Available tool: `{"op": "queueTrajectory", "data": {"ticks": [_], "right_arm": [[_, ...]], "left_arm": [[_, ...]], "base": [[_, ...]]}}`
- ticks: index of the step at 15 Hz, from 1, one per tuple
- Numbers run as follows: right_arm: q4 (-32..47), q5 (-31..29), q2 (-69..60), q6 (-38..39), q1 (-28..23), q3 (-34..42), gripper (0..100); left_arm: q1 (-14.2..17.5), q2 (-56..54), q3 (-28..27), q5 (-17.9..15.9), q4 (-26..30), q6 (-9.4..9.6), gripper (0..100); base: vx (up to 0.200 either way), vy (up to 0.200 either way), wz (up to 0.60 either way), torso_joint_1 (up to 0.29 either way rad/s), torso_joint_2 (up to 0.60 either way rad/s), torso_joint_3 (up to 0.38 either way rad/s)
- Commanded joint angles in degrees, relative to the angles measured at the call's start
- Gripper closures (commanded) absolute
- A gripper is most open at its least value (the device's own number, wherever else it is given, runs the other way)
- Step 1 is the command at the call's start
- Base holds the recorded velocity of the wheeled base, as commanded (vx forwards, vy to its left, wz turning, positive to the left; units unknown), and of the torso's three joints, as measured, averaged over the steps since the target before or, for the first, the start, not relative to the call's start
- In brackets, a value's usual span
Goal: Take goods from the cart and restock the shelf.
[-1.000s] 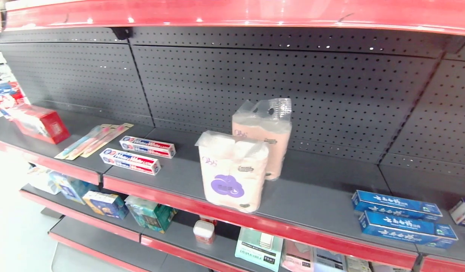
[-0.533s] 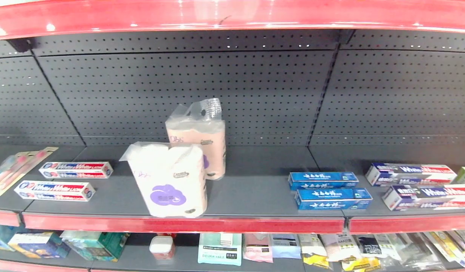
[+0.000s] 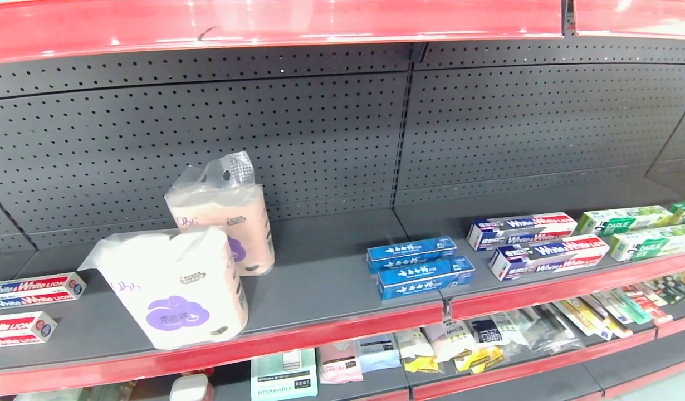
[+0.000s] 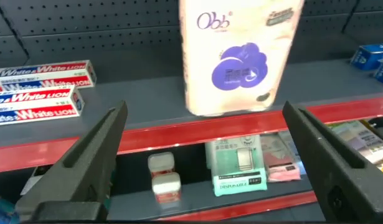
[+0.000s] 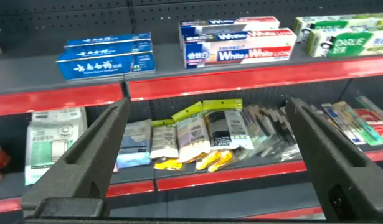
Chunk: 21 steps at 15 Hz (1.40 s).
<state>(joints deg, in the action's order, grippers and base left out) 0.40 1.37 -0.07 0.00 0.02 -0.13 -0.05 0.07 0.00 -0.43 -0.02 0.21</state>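
The left pincer [image 4: 203, 107] and the right pincer [image 5: 208, 102] both stand wide and hold nothing, facing the shelf [image 3: 331, 281], so I judge that nothing has been picked for restocking yet. 2 tissue packs [image 3: 178, 289] stand upright near the shelf's front, one behind the other. 2 blue toothpaste boxes [image 3: 420, 267] lie side by side, labels outward for shoppers, and the bare stretch between the packs and the boxes likely awaits stock.
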Motion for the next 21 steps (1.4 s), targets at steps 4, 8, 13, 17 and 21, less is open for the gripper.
{"op": "queueTrajectory", "data": {"ticks": [4,8,13,17,21], "right_arm": [[-0.1,0.0,0.1,0.0,0.1,0.0,0],[-0.1,0.0,0.1,0.0,0.1,0.0,0],[-0.1,0.0,0.1,0.0,0.0,0.0,0],[-0.1,0.0,0.1,0.0,0.1,0.0,0],[-0.1,0.0,0.1,0.0,0.1,0.0,0]], "left_arm": [[-2.7,27.6,-32.0,-1.3,-1.3,-8.64,0],[5.1,39.6,-34.1,12.6,-1.3,-13.30,0],[26.2,56.3,-34.8,13.0,-1.8,-15.15,0],[28.3,63.1,-34.7,12.6,-1.5,-14.88,0],[28.3,71.5,-34.3,11.8,-1.5,-11.46,0]], "base": [[0.000,0.000,0.00,0.000,0.00,0.000],[0.000,0.000,0.00,0.000,0.00,0.000],[0.000,0.000,0.00,0.000,0.00,0.000],[0.000,0.000,0.00,0.000,0.00,0.000],[0.000,0.000,0.00,0.000,0.00,0.000]]}}
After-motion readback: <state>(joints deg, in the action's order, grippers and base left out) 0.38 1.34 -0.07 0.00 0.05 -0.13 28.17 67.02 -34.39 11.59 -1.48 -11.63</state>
